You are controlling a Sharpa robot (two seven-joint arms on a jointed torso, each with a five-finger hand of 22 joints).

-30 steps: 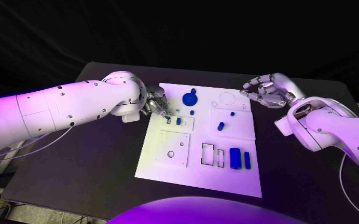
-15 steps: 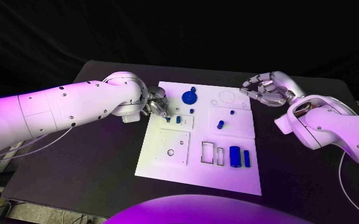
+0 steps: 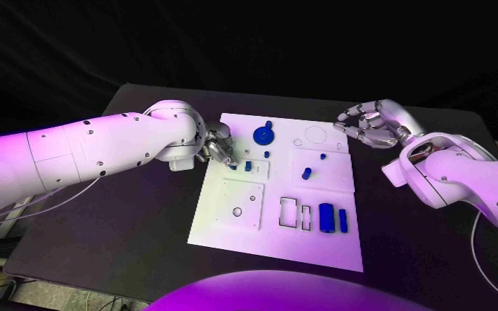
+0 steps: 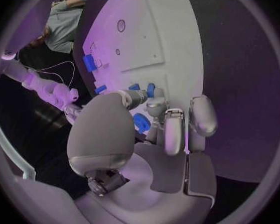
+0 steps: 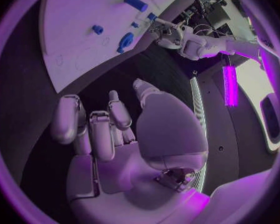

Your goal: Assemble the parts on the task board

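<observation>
The task board [image 3: 272,232] lies flat in the middle of the black table [image 3: 124,224], a white plate with outlined recesses and small blue parts scattered over it. A round blue disc [image 3: 263,137] sits near its far edge, a short blue peg [image 3: 306,175] lies near the centre, and two upright blue blocks [image 3: 332,219] stand side by side toward the near right corner, beside two empty rectangular slots [image 3: 296,213].

The left hand [image 3: 218,146] is lowered over the board's far left corner, its fingers [image 4: 154,104] drawn together at a small blue part [image 3: 248,167] that stands in a recess there. This looks like a seating or fine-adjusting move, the tips kept close so they can press or nudge the piece. From the left wrist view the fingertips sit right at the blue pieces, but whether they actually pinch one cannot be told.

The right hand [image 3: 371,127] hovers off the board's far right corner, above the table, its fingers [image 5: 109,129] curled loosely inward around nothing. It is probably parked there to stay clear of the left hand's work while remaining near the parts on its own side.
</observation>
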